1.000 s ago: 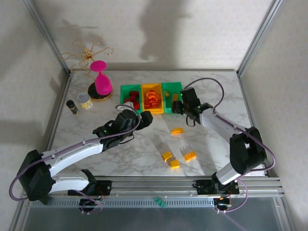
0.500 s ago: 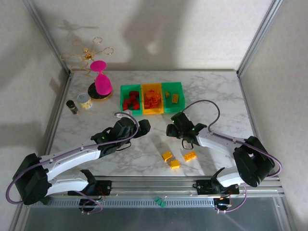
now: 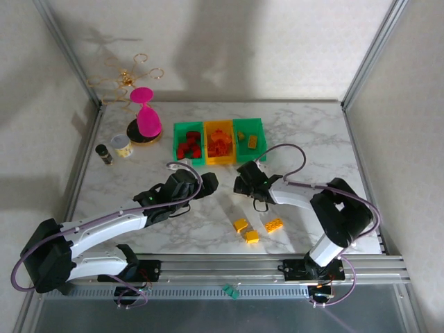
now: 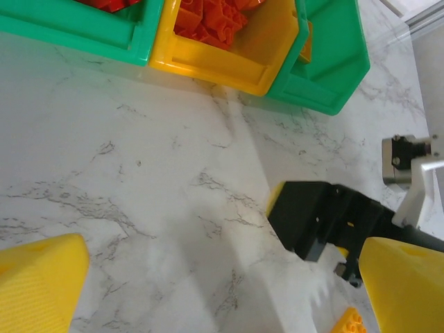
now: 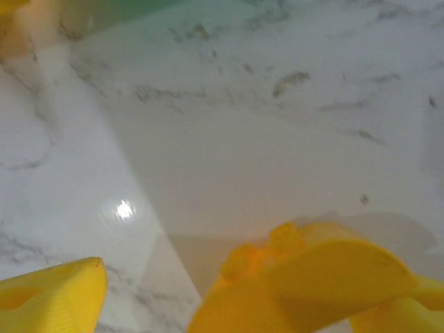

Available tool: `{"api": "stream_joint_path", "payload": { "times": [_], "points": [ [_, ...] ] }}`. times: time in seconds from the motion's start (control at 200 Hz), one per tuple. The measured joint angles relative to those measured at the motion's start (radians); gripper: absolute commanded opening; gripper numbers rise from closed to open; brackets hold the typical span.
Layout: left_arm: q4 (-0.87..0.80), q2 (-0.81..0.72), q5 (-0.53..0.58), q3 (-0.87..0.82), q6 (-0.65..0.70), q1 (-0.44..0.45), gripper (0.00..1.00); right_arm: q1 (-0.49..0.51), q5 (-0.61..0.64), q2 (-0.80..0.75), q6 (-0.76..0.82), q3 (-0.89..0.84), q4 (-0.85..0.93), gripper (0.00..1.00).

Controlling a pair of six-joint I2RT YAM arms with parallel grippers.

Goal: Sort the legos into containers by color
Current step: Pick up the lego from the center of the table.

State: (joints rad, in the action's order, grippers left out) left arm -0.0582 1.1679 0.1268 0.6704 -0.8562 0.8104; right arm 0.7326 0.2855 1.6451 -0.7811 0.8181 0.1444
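Left hand (image 3: 207, 182): released, fingers spread wide, hovering over the surface (image 3: 312, 146) near the three containers (image 4: 208, 66).

Right hand (image 3: 243, 186): fingers apart, low over the surface. A yellow lego (image 5: 258, 258) lies just beside one finger, possibly touching it.

Three further legos (image 3: 252, 236) lie near the front edge.

My left gripper (image 3: 207, 182) and right gripper (image 3: 241, 185) both hang, only the right one low, just nearside of the yellow-orange bin (image 3: 219, 161), jaws spread wide.
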Motion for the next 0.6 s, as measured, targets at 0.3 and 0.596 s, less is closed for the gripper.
{"api": "stream_joint_path", "payload": {
  "times": [0.3,0.596],
  "points": [
    [-0.002,0.000,0.011,0.001,0.000,0.000,1.00,-0.030,0.029,0.052,0.063,0.040,-0.020,0.67],
    [-0.001,0.014,0.019,0.009,0.000,0.000,1.00,-0.030,0.037,0.052,0.113,0.040,-0.007,0.40]
  ]
}}
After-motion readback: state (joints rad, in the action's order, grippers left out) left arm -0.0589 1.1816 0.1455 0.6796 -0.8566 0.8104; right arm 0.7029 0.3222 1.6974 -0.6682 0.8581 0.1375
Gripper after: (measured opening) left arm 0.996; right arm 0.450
